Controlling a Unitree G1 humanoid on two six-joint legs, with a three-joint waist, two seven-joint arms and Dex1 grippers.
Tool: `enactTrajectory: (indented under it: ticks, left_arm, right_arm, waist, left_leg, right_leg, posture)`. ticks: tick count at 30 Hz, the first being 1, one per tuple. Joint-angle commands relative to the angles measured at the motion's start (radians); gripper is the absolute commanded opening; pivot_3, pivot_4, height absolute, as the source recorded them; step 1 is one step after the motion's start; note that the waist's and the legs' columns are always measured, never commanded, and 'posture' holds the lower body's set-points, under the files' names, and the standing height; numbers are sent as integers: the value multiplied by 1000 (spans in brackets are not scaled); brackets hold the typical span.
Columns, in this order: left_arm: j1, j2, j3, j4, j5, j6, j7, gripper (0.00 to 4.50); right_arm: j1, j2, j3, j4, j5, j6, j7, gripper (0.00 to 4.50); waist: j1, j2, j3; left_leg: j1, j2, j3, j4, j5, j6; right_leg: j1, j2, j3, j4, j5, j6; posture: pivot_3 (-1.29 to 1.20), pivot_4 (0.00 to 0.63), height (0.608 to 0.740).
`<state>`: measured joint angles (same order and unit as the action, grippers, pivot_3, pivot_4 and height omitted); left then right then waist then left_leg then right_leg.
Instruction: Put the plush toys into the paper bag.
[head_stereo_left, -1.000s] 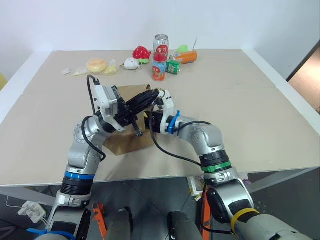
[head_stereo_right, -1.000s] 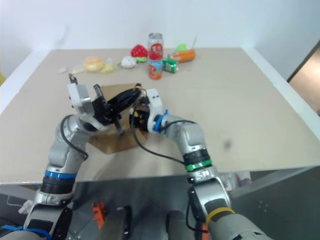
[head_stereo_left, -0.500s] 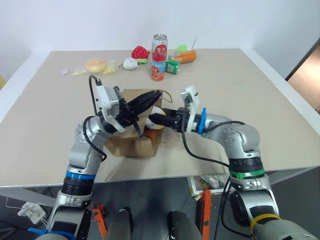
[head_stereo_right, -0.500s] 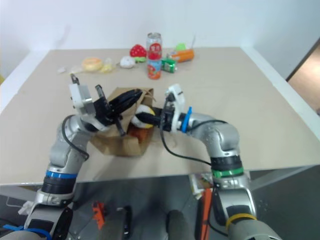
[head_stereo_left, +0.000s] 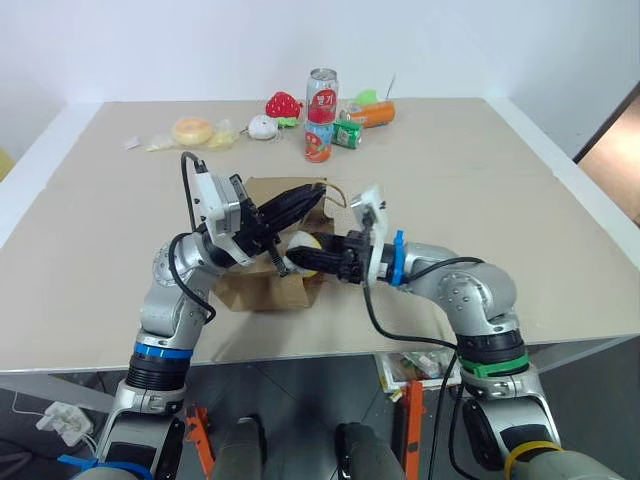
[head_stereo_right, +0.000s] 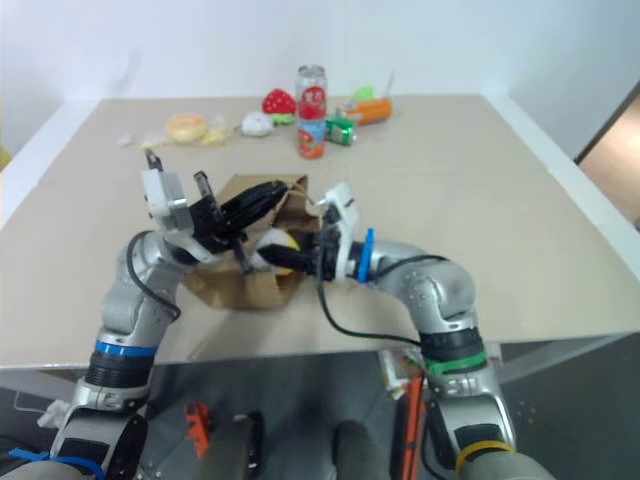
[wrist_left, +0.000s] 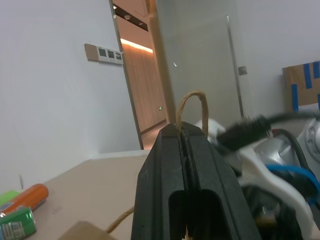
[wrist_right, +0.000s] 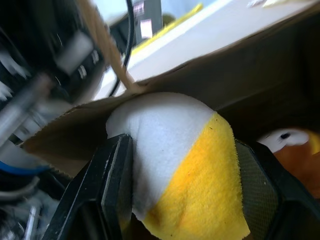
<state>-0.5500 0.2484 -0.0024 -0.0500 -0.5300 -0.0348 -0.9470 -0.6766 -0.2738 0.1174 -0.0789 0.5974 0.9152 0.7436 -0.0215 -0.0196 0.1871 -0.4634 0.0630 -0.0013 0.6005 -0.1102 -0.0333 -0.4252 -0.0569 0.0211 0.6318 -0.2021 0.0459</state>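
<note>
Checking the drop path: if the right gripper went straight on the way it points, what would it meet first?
Holding the egg toy, the right gripper points into the bag; probably the monkey inside, though depth is unclear.

Bag mouth: paper bag (head_stereo_left: 262, 288) opening blocked by egg toy (head_stereo_left: 305, 251) and right gripper (head_stereo_left: 300, 262).
Far edge: cans (head_stereo_left: 320, 116) clustered.
Right desk (head_stereo_left: 520, 210): bare.

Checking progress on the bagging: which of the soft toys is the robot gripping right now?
The white egg-shaped plush with the yellow end, held by the right gripper at the brown paper bag's mouth. The brown monkey is inside already; the red strawberry plush sits far back.
</note>
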Motion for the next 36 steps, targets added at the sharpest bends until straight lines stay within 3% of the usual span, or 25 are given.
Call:
enactTrajectory:
  ticks: [1, 6, 9, 10, 11, 20, 31, 36]
  left_arm:
    - [-10, -2, 6, -37, -12, 0, 7, 0]
    - [-4, 0, 6, -44, -10, 1, 14, 0]
    - [-4, 0, 7, -45, -8, 0, 17, 0]
    - [-3, 1, 7, -46, -8, 0, 18, 0]
    - [-4, 1, 7, -46, -7, -1, 20, 0]
    - [-12, -4, 6, -32, -5, -10, 26, 0]
    - [-23, -10, 8, -13, -7, -14, 20, 0]
    - [-24, -10, 14, -11, -13, -7, 23, 0]
  right_arm:
    - [-62, 45, 33, 58, -57, -89, -12, 3024]
    - [-114, 104, 36, 161, -102, -150, -26, 3024]
    - [-114, 103, 46, 161, -100, -144, 8, 3836]
    - [-108, 97, 52, 147, -97, -138, 22, 4409]
    - [-105, 92, 54, 140, -96, -134, 31, 4469]
    - [-86, -4, -12, 62, -7, -35, 104, 4469]
    - [-33, -164, -193, 7, 98, -5, 121, 4469]
    - [15, -243, -200, 47, -34, -98, 40, 4469]
  waist:
    - [0, 0, 0]
    - [-1, 0, 0]
    - [1, 0, 0]
    - [1, 0, 0]
    - [1, 0, 0]
    - [0, 0, 0]
    - [1, 0, 0]
    - [1, 0, 0]
  left_leg:
    - [0, 0, 0, 0, 0, 0]
    - [0, 0, 0, 0, 0, 0]
    - [0, 0, 0, 0, 0, 0]
    - [0, 0, 0, 0, 0, 0]
    - [-1, 0, 0, 0, 0, 0]
    - [-1, 0, 0, 0, 0, 0]
    - [0, 0, 0, 0, 0, 0]
    - [0, 0, 0, 0, 0, 0]
  right_leg:
    - [0, 0, 0, 0, 0, 0]
    - [0, 0, 0, 0, 1, 0]
    - [0, 0, 0, 0, 1, 0]
    - [0, 0, 0, 0, 0, 0]
    - [-1, 0, 0, 0, 0, 0]
    - [-1, 0, 0, 0, 0, 0]
    - [-1, 0, 0, 0, 0, 0]
    - [0, 0, 0, 0, 0, 0]
  posture:
    - [0, 150, 740]
    - [0, 150, 740]
    - [0, 150, 740]
    - [0, 150, 740]
    - [0, 150, 740]
    - [0, 150, 740]
    - [0, 150, 740]
    - [0, 150, 740]
